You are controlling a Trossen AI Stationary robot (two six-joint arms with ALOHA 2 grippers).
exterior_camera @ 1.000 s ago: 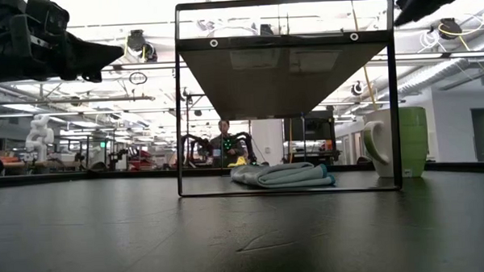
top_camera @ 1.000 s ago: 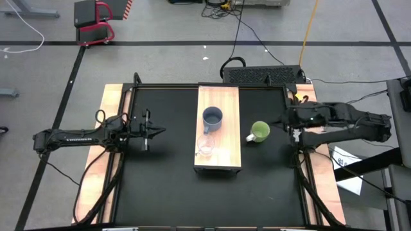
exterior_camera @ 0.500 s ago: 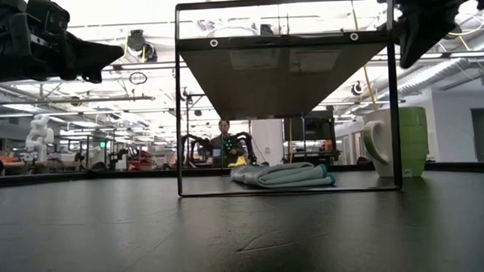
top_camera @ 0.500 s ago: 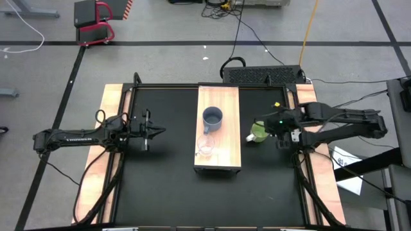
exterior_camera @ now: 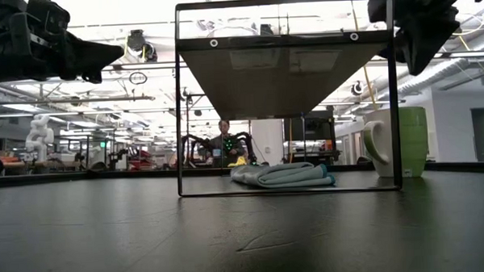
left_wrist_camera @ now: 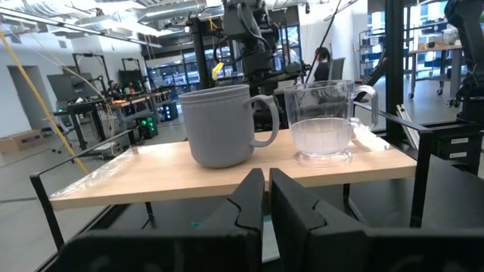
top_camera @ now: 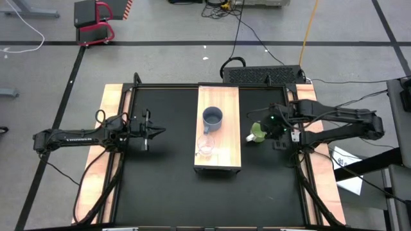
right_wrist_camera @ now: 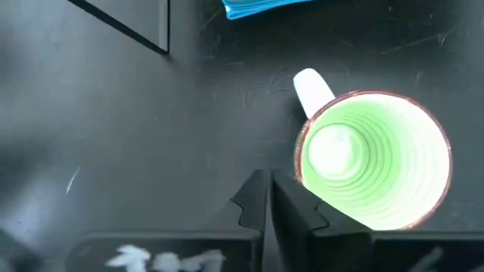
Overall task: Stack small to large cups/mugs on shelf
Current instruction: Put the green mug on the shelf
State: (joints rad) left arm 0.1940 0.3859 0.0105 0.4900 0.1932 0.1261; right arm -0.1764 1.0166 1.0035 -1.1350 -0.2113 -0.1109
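The lime-green mug [top_camera: 257, 134] stands upright on the black table, right of the shelf, its pale handle [right_wrist_camera: 311, 87] toward the shelf. My right gripper [right_wrist_camera: 266, 181] hangs shut above it, pointing down, just beside its rim; in the low view the gripper [exterior_camera: 420, 33] is well above the mug [exterior_camera: 404, 142]. The blue-grey mug [top_camera: 212, 117] and the clear glass cup [top_camera: 205, 145] stand on the wooden shelf [top_camera: 228, 144]. My left gripper [top_camera: 154, 131] waits shut left of the shelf, level with the shelf top, facing both vessels [left_wrist_camera: 223, 125].
A folded blue-grey cloth [exterior_camera: 284, 175] lies on the table under the shelf, between its black legs. The shelf top has bare wood at its near end [top_camera: 218, 160]. Light wooden strips [top_camera: 112, 102] edge the table. A person sits in the room beyond.
My right gripper has gone toward the table's left edge, from the right rim to a place over the green mug, and has come lower into the low view. The mugs and the cup have stayed where they were.
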